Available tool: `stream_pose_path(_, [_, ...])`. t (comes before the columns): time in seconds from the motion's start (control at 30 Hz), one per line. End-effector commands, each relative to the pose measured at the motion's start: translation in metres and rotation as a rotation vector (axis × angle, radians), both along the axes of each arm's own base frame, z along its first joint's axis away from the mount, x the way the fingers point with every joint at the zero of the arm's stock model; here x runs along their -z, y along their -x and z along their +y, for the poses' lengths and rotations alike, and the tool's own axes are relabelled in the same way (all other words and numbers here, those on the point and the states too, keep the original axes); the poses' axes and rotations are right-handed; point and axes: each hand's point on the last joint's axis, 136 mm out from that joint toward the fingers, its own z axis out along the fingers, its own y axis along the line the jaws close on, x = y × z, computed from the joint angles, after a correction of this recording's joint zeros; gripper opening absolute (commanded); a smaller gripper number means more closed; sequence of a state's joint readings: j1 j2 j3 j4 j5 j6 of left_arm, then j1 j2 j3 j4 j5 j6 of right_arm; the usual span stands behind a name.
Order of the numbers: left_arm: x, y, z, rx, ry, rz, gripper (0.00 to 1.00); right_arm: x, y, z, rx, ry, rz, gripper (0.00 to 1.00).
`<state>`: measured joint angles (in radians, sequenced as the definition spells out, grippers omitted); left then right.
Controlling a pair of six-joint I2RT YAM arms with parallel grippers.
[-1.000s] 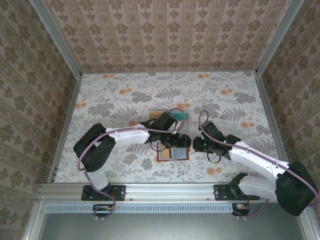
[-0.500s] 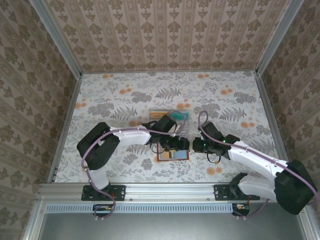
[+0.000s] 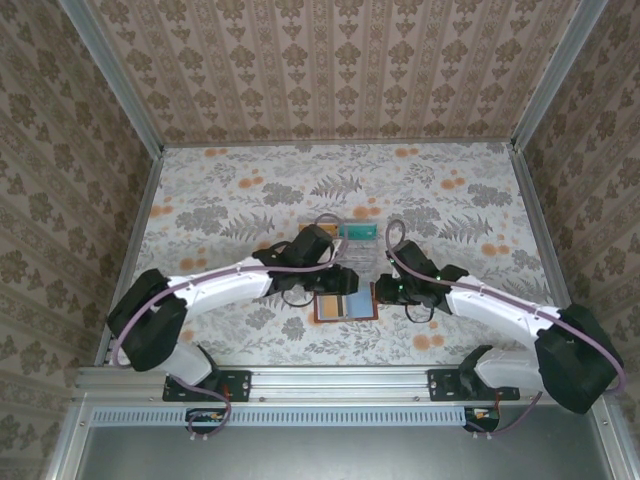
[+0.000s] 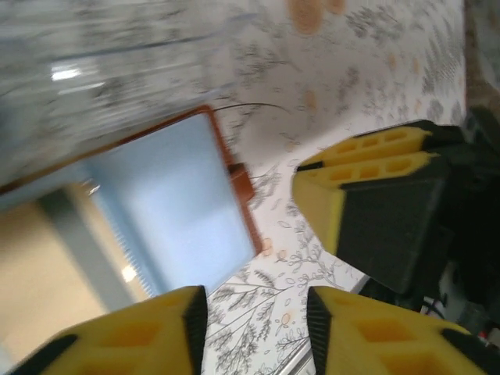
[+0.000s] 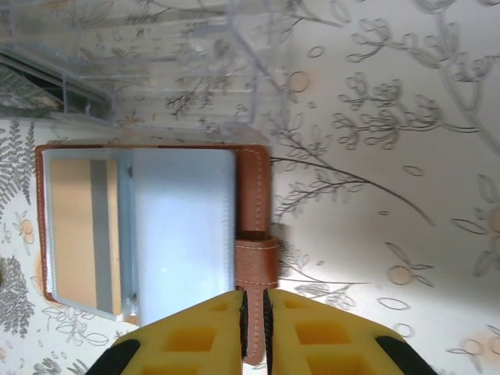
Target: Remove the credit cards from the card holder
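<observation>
Right gripper (image 5: 254, 312) hovers over the one open card holder (image 5: 183, 226), one orange card (image 5: 70, 226) inside, while left gripper (image 4: 256, 305) hangs open, empty.

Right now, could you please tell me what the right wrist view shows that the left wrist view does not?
The right wrist view offers the whole open card holder, edge to edge, and the right gripper slightly open above its stitched strap. The left wrist view offers the left gripper, fingers apart with nothing between them, and the right gripper's outer side. Shared: the grey-blue pocket, the tan card tucked in the holder, the clear tray and the floral table.
</observation>
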<state>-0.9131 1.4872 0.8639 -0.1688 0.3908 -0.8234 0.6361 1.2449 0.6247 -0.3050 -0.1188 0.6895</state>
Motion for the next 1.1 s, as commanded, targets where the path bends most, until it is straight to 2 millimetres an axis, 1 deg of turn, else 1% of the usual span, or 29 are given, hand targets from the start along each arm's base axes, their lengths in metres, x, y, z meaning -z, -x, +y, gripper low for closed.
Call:
stream_pose_path(0.0, [0.029, 0.001, 0.039, -0.087, -0.125, 0.033, 0.23, -0.017, -0.008, 0.033, -0.040, -0.103, -0.016, 0.18])
stream_pose_path(0.03, [0.034, 0.003, 0.047, -0.103, -0.144, 0.039, 0.21, -0.017, -0.009, 0.039, -0.050, -0.112, -0.012, 0.17])
stream_pose_path(0.07, [0.037, 0.004, 0.053, -0.115, -0.157, 0.044, 0.16, -0.017, -0.009, 0.045, -0.058, -0.124, -0.006, 0.18])
stream_pose_path(0.17, [0.047, 0.006, 0.062, -0.130, -0.170, 0.058, 0.03, -0.014, -0.009, 0.062, -0.077, -0.179, 0.024, 0.18])
stream_pose_path(0.2, [0.048, 0.006, 0.063, -0.130, -0.170, 0.061, 0.00, -0.013, -0.010, 0.067, -0.079, -0.194, 0.032, 0.17])
stream_pose_path(0.23, [0.051, 0.007, 0.063, -0.129, -0.171, 0.066, 0.00, -0.007, -0.010, 0.070, -0.079, -0.198, 0.054, 0.18])
stream_pose_path(0.3, [0.055, 0.008, 0.061, -0.122, -0.166, 0.074, 0.00, -0.002, -0.010, 0.074, -0.081, -0.203, 0.073, 0.17])
stream_pose_path(0.53, [0.066, 0.008, 0.057, -0.113, -0.166, 0.091, 0.00, 0.016, -0.007, 0.079, -0.070, -0.203, 0.134, 0.18])
stream_pose_path(0.77, [0.079, 0.012, 0.060, -0.114, -0.188, 0.120, 0.00, 0.022, -0.005, 0.082, -0.075, -0.217, 0.156, 0.21])
stream_pose_path(0.97, [0.082, 0.014, 0.062, -0.120, -0.195, 0.129, 0.00, 0.030, -0.002, 0.081, -0.077, -0.203, 0.180, 0.20])
stream_pose_path(1.07, [0.083, 0.014, 0.062, -0.120, -0.194, 0.130, 0.00, 0.032, -0.001, 0.084, -0.083, -0.214, 0.190, 0.19])
